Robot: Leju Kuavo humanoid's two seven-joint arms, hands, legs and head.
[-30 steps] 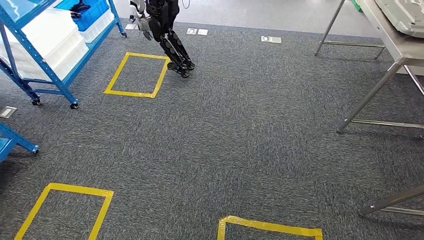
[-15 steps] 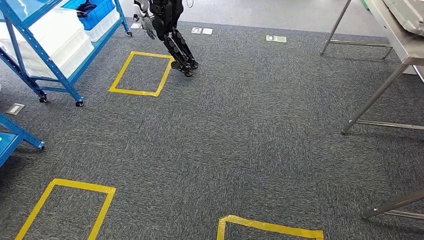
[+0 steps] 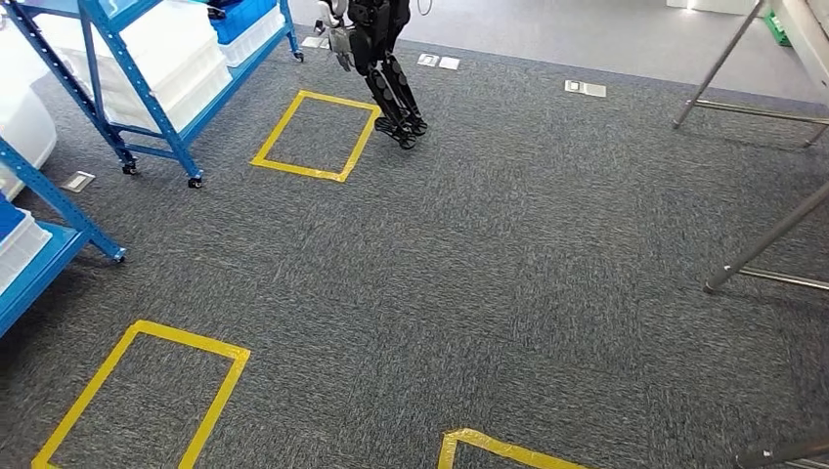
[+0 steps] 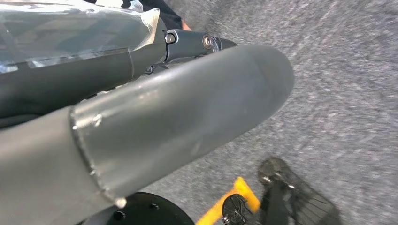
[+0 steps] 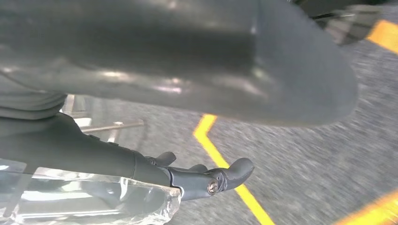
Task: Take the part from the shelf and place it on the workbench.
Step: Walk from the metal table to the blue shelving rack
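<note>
Head view first: grey carpet [image 3: 508, 274] with yellow tape squares [image 3: 315, 135], a blue shelf [image 3: 147, 98] of white bins, and another robot's legs [image 3: 391, 78] stood beside the far square. Over to the left wrist view, where the left hand [image 4: 155, 117] had its dark fingers [image 4: 192, 44] stretched out straight, the clear wrapping on the hand itself, nothing in its grip. In the right wrist view, the right hand [image 5: 164, 61] was in clear wrapping too, equally empty.
</note>
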